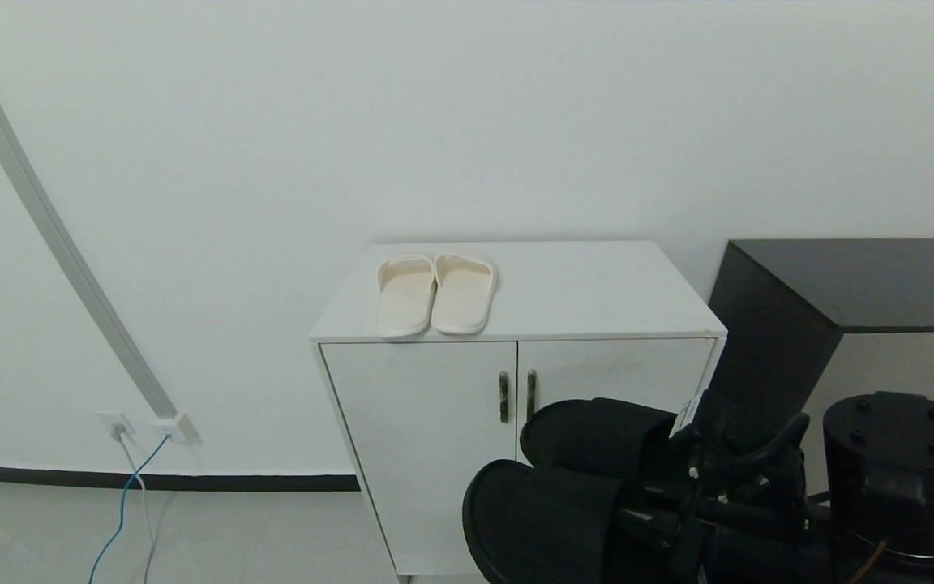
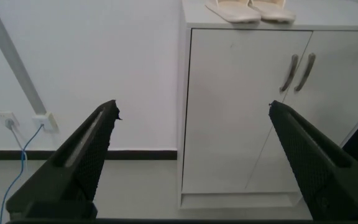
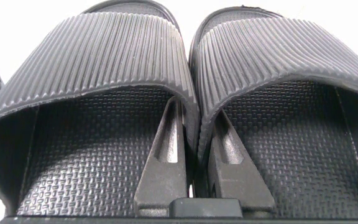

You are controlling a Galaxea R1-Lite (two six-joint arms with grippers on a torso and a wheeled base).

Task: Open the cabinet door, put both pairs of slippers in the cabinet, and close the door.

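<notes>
A white cabinet [image 1: 426, 438] stands against the wall with both doors closed; its two dark handles [image 1: 517, 396] meet at the centre. A cream pair of slippers [image 1: 433, 294] lies side by side on the left of the cabinet top, also visible as cream slippers [image 2: 250, 10]. A black pair of slippers [image 1: 580, 470] hangs in front of the right door, low down, held by my right gripper [image 1: 702, 462]. In the right wrist view, the right gripper [image 3: 196, 124] has one finger inside each black slipper [image 3: 104, 74], pinching their inner walls together. My left gripper [image 2: 194, 155] is open, facing the left door from a distance.
A black box-like cabinet [image 1: 856, 284] stands right beside the white one. Wall sockets with blue and white cables [image 1: 143, 426] sit low on the left wall, under a slanted grey conduit [image 1: 45, 219]. Grey floor [image 1: 232, 535] lies open left of the cabinet.
</notes>
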